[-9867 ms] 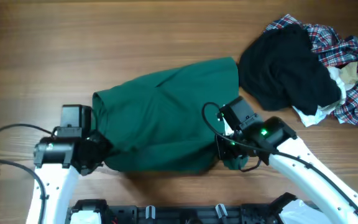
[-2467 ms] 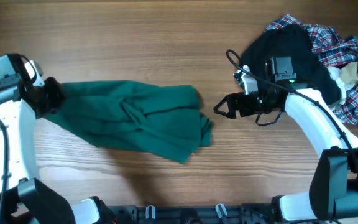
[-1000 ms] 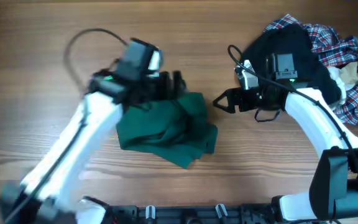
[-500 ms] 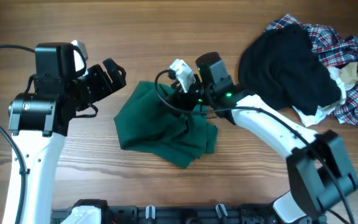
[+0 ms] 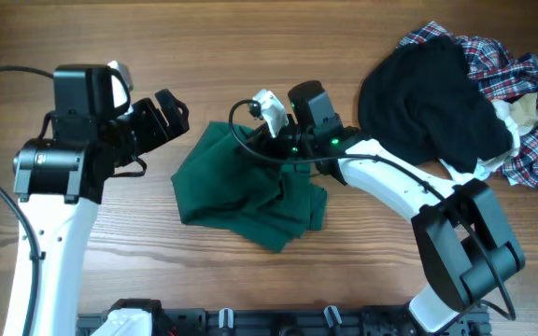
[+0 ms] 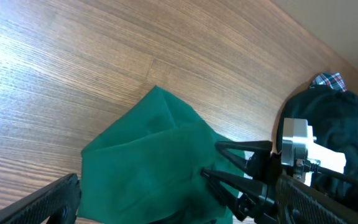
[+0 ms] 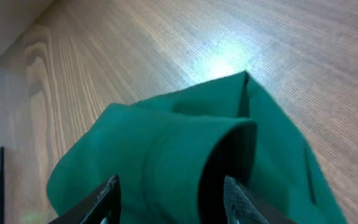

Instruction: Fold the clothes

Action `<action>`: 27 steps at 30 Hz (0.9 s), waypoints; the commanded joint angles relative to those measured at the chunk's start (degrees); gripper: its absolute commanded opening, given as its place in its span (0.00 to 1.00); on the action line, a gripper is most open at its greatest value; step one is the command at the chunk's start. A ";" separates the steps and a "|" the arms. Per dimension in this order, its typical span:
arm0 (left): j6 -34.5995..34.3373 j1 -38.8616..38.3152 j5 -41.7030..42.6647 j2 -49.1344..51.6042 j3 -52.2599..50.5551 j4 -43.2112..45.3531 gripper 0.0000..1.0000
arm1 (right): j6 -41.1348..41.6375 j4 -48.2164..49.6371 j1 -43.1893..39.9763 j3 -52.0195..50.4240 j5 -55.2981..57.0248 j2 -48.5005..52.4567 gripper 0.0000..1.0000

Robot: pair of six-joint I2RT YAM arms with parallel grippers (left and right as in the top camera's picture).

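Green is the story here: the clothes (image 5: 250,191) lie in a bunched heap at the middle of the worktop (image 5: 344,56), nearest corner pointing toward the robot, layers lapped over each other and far from a tidy fold. No square edges on show, so by my reading the folding is at an early stage and the cloth wants spreading or re-gripping first.

Just beyond the heap's middle, the right claw (image 7: 169,196) reaches in from the right and sits low over the far-right part of the cloth. Its own camera shows the two fingers spread apart with a raised ridge of green between them, so it is unclosed and gripping nothing. It looks lined up to pinch that ridge, which would explain the low, angled approach. Whether the fingertips actually touch the fabric I cannot tell.

Over on the left, the left claw (image 5: 168,114) hangs above bare wood just beside the cloth's far-left edge, jaws wide and empty. Held off like that, it leaves the other arm room and looks placed to drop onto the left corner.

Farthest back, at the far right, a black garment (image 5: 432,93) is piled against a plaid shirt (image 5: 521,84), apart from the green one and out of play.
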 commanded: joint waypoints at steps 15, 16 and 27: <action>1.16 0.48 -1.66 0.35 0.20 -2.05 1.00 | 17.49 -21.38 -2.40 0.98 0.90 -14.82 0.04; 1.16 0.48 -1.66 0.35 0.20 -2.03 1.00 | 18.34 -25.79 -3.69 0.98 1.05 -16.87 0.04; 1.16 0.48 -2.08 0.35 0.20 -2.10 1.00 | 18.58 -45.97 -9.90 -4.17 16.37 -17.49 0.04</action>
